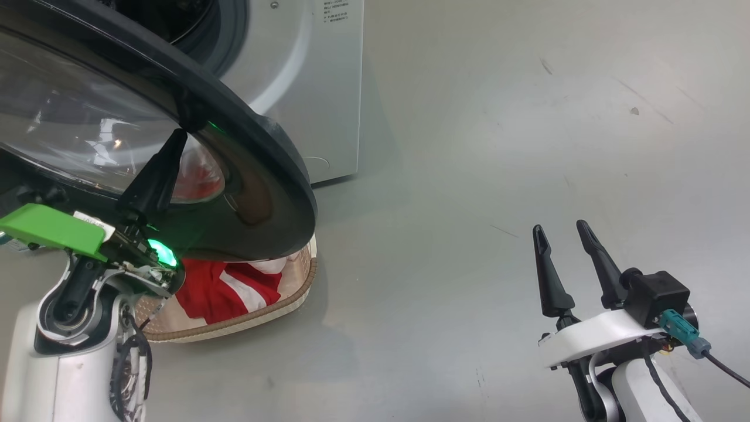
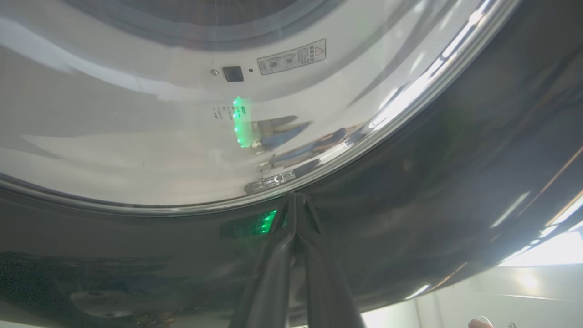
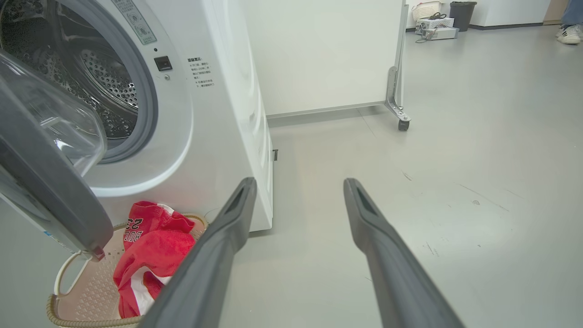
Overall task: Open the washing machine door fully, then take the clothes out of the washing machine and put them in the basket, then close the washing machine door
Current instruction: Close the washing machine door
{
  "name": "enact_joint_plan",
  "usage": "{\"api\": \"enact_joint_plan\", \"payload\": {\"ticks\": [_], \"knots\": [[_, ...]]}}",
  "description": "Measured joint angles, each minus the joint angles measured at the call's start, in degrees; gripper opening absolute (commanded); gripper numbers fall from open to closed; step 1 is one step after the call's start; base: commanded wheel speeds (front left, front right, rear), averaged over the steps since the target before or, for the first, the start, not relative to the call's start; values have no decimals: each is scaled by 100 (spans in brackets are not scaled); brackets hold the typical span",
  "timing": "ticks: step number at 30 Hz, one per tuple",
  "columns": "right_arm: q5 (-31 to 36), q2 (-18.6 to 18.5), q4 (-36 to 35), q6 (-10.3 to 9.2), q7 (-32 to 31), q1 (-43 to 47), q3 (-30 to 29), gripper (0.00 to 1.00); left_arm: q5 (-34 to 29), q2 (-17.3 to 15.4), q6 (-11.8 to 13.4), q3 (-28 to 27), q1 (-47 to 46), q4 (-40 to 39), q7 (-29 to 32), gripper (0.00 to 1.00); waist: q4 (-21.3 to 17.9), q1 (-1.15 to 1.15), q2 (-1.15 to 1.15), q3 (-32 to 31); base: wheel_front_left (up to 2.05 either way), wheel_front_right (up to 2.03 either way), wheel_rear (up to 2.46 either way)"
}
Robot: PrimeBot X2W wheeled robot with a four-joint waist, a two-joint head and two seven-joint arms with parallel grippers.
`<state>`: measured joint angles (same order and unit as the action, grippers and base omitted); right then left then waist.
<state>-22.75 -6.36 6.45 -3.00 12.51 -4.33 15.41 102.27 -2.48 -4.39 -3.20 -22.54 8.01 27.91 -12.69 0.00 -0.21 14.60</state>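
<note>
The left claw [image 1: 180,133], pinched shut, touches its tips to the black ring of the open washing machine door [image 1: 258,176], upper left. Red clothes [image 1: 225,290] lie in the basket [image 1: 293,299] beneath the door. The right claw [image 1: 559,227] hangs wide and empty, lower right.

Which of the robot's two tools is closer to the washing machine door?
Left. The left tool, shut, rests against the black ring of the door; the right tool stands open over the floor, well apart.
</note>
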Motion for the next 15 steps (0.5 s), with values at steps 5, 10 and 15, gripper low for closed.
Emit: {"api": "enact_joint_plan", "payload": {"ticks": [5,10,15], "knots": [[-2,16,38,4,26,-28,1,100,0,4,4,-2,-272,244,-33,0,-29,0,0,51,0,0,0],[-38,31,54,36,45,-54,0,100,-1,7,3,-1,-443,409,-34,0,-48,0,0,83,0,0,0],[-51,48,104,36,51,-90,-14,100,-8,14,-29,-16,-553,563,-49,0,-54,0,0,105,0,0,0]]}}
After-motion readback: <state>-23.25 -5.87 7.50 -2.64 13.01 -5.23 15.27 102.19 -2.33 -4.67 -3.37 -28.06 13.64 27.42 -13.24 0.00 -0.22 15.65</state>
